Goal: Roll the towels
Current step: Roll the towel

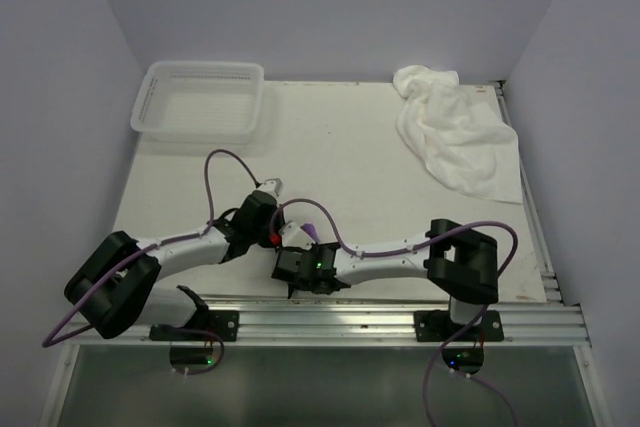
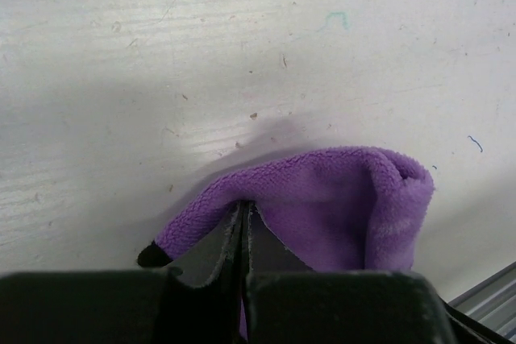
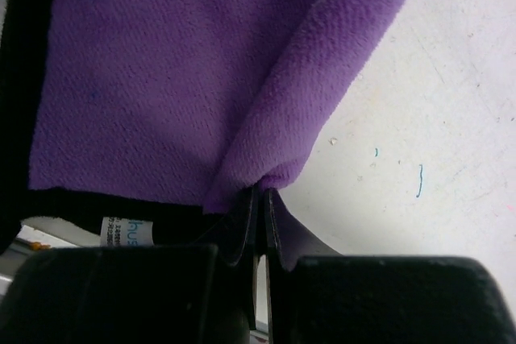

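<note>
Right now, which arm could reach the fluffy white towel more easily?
Probably the right arm: the white towel lies crumpled at the far right, on its side. First, though, both arms' fingers are pinching the purple towel.

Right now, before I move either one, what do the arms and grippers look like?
The left arm and right arm match: white links between bulky black joint housings, a purple cable looping along each. The left gripper and right gripper are black with thin flat jaws. Small green lights glow at the bases.
</note>
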`<action>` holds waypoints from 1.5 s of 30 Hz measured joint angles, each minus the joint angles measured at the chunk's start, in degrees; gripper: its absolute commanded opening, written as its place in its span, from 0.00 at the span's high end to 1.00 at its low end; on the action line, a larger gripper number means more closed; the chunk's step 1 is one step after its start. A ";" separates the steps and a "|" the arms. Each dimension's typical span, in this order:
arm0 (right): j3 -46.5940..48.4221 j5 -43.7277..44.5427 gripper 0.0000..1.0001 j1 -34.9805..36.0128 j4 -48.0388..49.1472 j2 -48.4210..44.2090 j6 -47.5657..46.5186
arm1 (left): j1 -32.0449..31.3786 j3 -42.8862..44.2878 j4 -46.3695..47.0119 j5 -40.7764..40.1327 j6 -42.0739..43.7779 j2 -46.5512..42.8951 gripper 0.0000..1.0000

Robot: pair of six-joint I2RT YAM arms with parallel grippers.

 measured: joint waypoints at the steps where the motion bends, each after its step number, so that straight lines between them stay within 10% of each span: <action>1: 0.24 0.70 1.00 0.44 -0.26 0.70 -0.09 | 0.00 0.00 0.50 0.15 -0.02 0.24 0.98; 30: 18.93 21.75 1.00 7.61 -27.61 24.20 0.92 | 6.71 4.70 -3.54 8.59 7.50 -17.00 0.84; 45: 20.28 21.62 1.00 7.72 -29.16 25.66 -1.38 | -0.87 8.37 18.05 37.09 10.62 7.61 0.81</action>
